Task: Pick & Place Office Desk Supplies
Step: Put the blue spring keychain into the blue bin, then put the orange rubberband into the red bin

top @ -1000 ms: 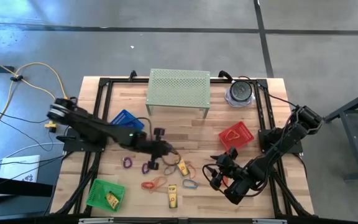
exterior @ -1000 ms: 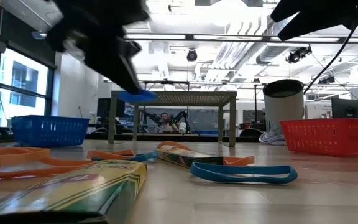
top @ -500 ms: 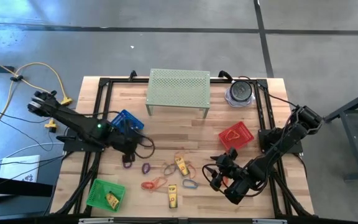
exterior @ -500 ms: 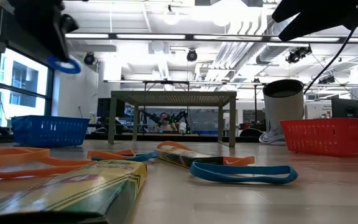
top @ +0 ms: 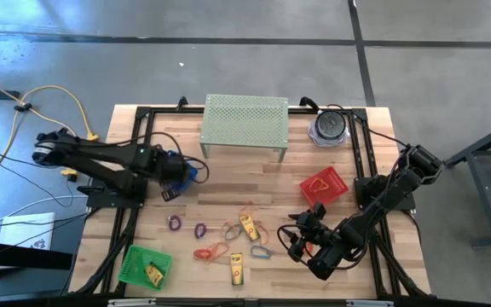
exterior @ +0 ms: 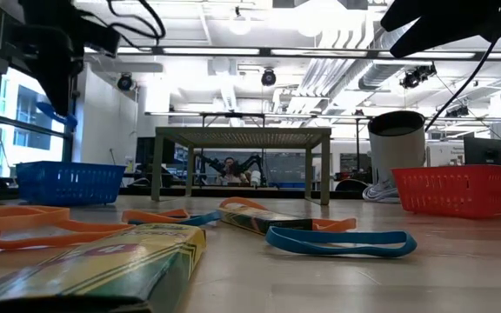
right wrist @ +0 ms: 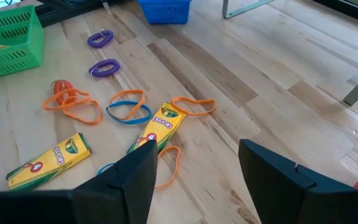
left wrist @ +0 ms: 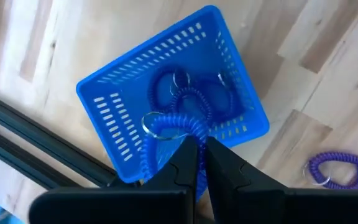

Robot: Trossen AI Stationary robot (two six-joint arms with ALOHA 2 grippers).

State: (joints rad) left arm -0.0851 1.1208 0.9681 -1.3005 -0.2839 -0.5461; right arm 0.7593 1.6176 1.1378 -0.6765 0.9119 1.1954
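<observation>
Left hand (left wrist: 197,146) grips blue coil (left wrist: 166,127) over blue basket (left wrist: 120,106).

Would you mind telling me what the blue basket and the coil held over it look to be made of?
Blue basket: probably moulded plastic, uniform glossy blue with slotted walls. Blue coil pinched in the shut left tool: likely springy plastic, spiralled like a phone cord; a small silvery ring on it looks metal. Neither is certain from looks alone.
</observation>
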